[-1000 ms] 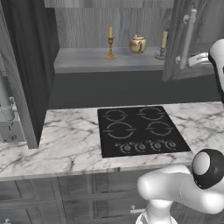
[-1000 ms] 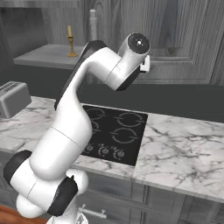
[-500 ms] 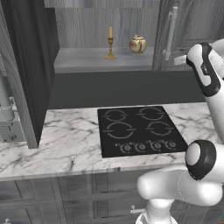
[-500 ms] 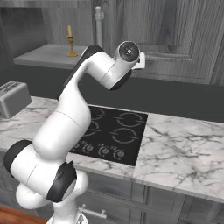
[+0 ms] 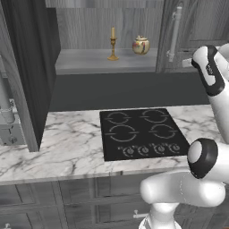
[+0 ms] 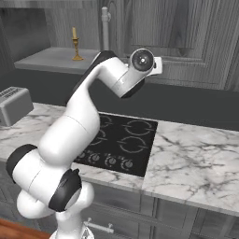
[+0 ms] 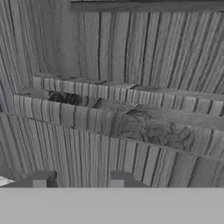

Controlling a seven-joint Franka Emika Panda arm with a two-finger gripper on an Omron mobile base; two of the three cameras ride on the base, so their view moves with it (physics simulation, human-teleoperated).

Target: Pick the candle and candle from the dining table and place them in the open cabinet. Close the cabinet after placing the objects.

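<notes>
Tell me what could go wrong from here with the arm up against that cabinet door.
1. The tool faces the flat door panel with nothing between its fingers, so a push might skid across the wood.
2. The other door stands wide open beside the shelf with the yellow candle. Shutting one side alone would leave the cabinet unclosed.

A home kitchen: a black four-ring cooktop (image 5: 142,133) is set into a white marble counter (image 5: 62,147) over grey drawers (image 5: 49,201), a toaster (image 6: 14,104) stands to one side, and dark grey wood-grain wall cabinets (image 6: 177,42) with silver bar handles (image 5: 174,31) hang above, close before the jaws.
</notes>
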